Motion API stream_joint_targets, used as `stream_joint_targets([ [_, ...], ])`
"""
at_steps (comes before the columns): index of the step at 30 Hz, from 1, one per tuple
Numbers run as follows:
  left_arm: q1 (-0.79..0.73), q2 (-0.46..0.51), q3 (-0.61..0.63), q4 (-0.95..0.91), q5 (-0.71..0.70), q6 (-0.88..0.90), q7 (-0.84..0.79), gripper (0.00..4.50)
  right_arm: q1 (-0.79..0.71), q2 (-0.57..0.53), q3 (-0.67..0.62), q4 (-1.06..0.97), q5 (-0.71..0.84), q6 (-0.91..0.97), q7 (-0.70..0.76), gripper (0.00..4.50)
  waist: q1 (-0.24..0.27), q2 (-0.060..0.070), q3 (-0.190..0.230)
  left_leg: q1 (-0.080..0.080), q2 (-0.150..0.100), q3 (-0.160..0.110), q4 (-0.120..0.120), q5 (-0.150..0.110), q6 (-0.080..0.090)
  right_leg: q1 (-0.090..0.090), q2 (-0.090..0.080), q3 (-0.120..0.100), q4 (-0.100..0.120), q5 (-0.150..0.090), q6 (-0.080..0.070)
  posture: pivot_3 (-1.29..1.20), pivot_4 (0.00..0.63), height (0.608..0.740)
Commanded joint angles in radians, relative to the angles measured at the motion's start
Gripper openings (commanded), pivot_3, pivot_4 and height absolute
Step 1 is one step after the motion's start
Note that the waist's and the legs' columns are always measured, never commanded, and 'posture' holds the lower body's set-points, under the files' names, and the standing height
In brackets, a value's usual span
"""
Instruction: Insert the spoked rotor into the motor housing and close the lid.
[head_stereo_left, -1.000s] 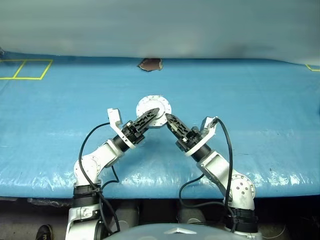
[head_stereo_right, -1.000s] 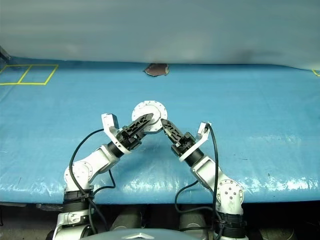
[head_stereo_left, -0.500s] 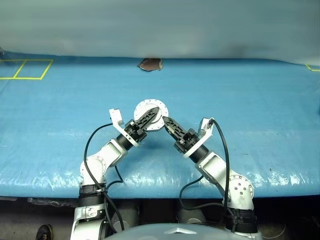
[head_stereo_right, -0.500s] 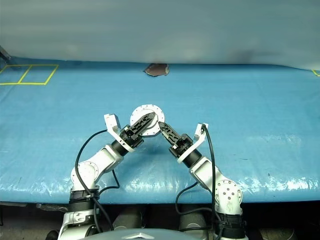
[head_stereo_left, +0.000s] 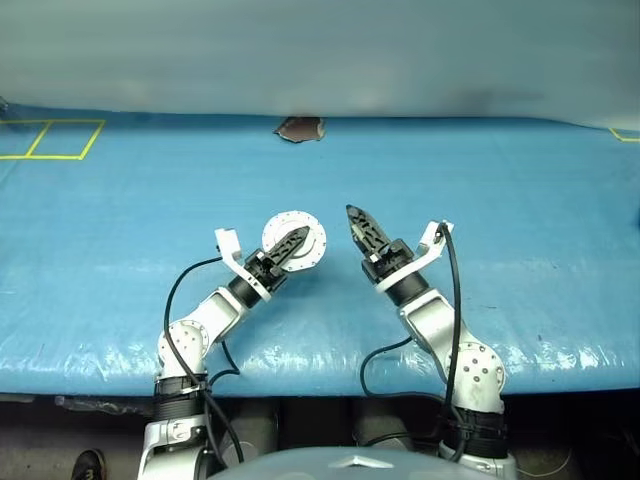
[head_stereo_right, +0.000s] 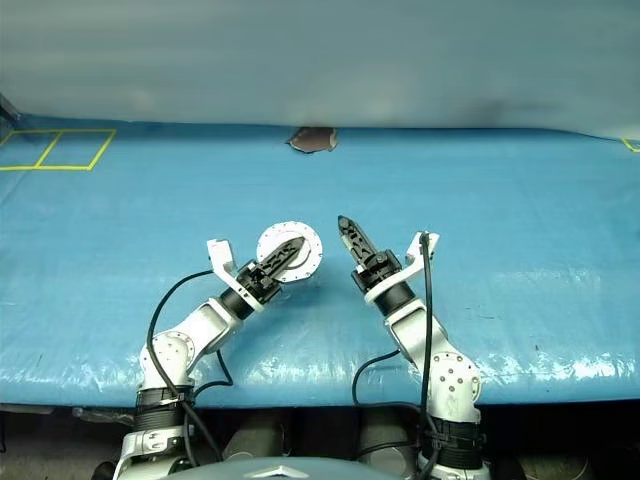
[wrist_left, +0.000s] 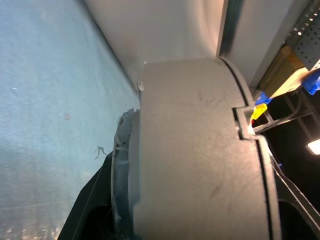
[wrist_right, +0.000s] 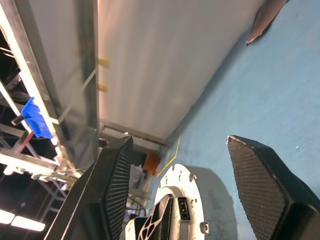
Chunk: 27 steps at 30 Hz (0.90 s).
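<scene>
The motor housing (head_stereo_left: 285, 225) shows as one closed round silver piece with small holes around its rim, held a little above the blue table. My left gripper (head_stereo_left: 300, 238) is shut on it across its face. In the left wrist view its grey wall (wrist_left: 200, 150) sits close against one dark finger (wrist_left: 90, 200), and a seam shows where the lid (wrist_left: 252, 180) lies against it. The spoked rotor is hidden. My right gripper (head_stereo_left: 355, 222) stands apart to the right of the housing, open, with nothing between its fingers (wrist_right: 265, 190). The housing (wrist_right: 172, 187) shows below them.
The blue cover (head_stereo_left: 480, 200) stretches wide on both sides. A torn brown patch (head_stereo_left: 300, 128) lies at its far edge. Yellow tape squares (head_stereo_left: 50, 138) mark the far left corner. The table's front edge (head_stereo_left: 320, 375) runs just before the arms.
My right gripper has let go of the housing, opened and swung away to the right. My left gripper has closed on the housing and lowered it slightly towards the left.
</scene>
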Motion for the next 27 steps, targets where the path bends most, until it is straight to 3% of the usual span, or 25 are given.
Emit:
stream_joint_targets([
  [1, -0.029, -0.018, 0.056, -0.038, 0.031, -0.119, 0.041, 2.66, 0.001, 0.017, -0.003, -0.047, -0.050, -0.035, -0.041, 3.05, 0.000, 0.000, 0.000, 0.000, 0.000, 0.000, 0.000, 0.000, 0.000, 0.000, 0.000, 0.000, 0.000, 0.000, 0.000, 0.00, 0.150, 0.740],
  [6, -0.082, -0.015, 0.176, 0.011, 0.130, -0.317, 0.188, 2.66, 0.009, -0.025, 0.024, -0.043, -0.053, 0.020, -0.023, 3.05, -0.001, 0.000, 0.000, 0.000, 0.002, 0.001, 0.000, 0.001, -0.001, -0.001, 0.002, 0.001, 0.000, 0.002, -0.002, 0.00, 0.150, 0.740],
  [16, -0.256, 0.051, 0.299, 0.274, 0.336, -0.568, 0.394, 2.66, 0.036, -0.126, 0.115, -0.023, -0.245, 0.057, 0.066, 3.05, 0.013, -0.005, -0.002, 0.000, 0.002, 0.001, 0.002, 0.001, -0.002, 0.001, 0.003, 0.000, -0.001, 0.004, -0.001, 0.00, 0.150, 0.740],
  [18, -0.279, 0.063, 0.309, 0.336, 0.355, -0.582, 0.404, 2.66, 0.046, -0.183, 0.158, -0.029, -0.322, 0.046, 0.140, 3.05, 0.013, -0.005, -0.002, 0.000, 0.002, 0.001, 0.002, 0.002, -0.001, 0.001, 0.003, 0.000, -0.001, 0.004, 0.000, 0.00, 0.150, 0.740],
  [22, -0.302, 0.078, 0.316, 0.414, 0.370, -0.593, 0.391, 2.66, 0.053, -0.355, 0.328, -0.002, -0.659, -0.095, 0.267, 3.05, 0.009, -0.005, -0.002, 0.000, 0.002, 0.001, 0.005, 0.001, -0.001, 0.003, 0.004, 0.000, -0.002, 0.005, 0.002, 0.00, 0.150, 0.740],
  [27, -0.294, 0.088, 0.327, 0.451, 0.376, -0.608, 0.385, 2.66, 0.073, -0.377, 0.379, 0.046, -0.764, -0.159, 0.349, 3.05, 0.007, -0.005, -0.002, 0.003, 0.006, 0.001, 0.009, 0.002, -0.002, 0.007, 0.008, 0.000, -0.002, 0.004, 0.006, 0.00, 0.150, 0.740],
])
